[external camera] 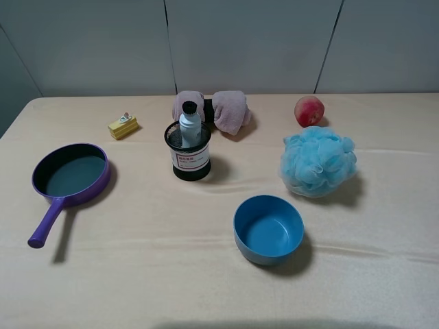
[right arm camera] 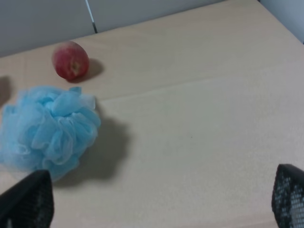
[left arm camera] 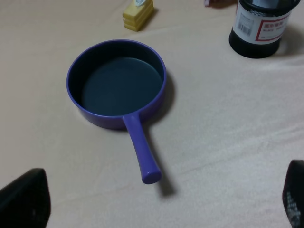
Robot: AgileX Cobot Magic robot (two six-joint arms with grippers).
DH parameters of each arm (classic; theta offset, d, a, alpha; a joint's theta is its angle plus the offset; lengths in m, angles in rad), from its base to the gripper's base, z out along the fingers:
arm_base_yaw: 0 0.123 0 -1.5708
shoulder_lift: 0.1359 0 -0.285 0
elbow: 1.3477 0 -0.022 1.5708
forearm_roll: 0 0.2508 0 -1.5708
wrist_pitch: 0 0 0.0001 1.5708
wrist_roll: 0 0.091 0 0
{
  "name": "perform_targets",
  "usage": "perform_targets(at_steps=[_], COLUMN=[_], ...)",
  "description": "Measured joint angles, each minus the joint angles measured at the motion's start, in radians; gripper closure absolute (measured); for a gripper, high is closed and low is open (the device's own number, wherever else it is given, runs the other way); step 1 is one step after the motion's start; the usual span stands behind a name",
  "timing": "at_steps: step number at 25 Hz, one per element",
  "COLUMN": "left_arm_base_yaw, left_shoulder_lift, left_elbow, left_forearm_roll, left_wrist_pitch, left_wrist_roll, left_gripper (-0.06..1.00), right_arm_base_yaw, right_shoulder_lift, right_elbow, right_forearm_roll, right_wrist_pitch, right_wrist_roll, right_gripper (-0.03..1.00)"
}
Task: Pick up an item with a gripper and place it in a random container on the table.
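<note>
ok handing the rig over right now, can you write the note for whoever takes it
Left gripper: open, empty, above the table near the purple pan.
Right gripper: open, empty, near the blue loofah and the apple.
Bottle: upright inside the mesh cup, cap sticking out above the rim.
Done: bottle is in the cup, both arms clear of it.
Left: nothing visible for this item.
</note>
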Motion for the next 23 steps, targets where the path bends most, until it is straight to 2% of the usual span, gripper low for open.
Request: perform_targets(at_steps=[23], left_arm_base_yaw=[0.000], left_shoulder_lift=[0.000], left_elbow=[0.001], left_forearm_roll=[-0.001], left_wrist_pitch=[0.000], left_wrist_roll=[0.002], left_gripper=[-0.05], right_arm_base_yaw=[0.000], right_shoulder_lift=[0.000], right_elbow=[0.000], right_forearm_roll=[0.002], right_wrist_pitch=[0.000], right_wrist_roll=[0.000], right_gripper=[0.27])
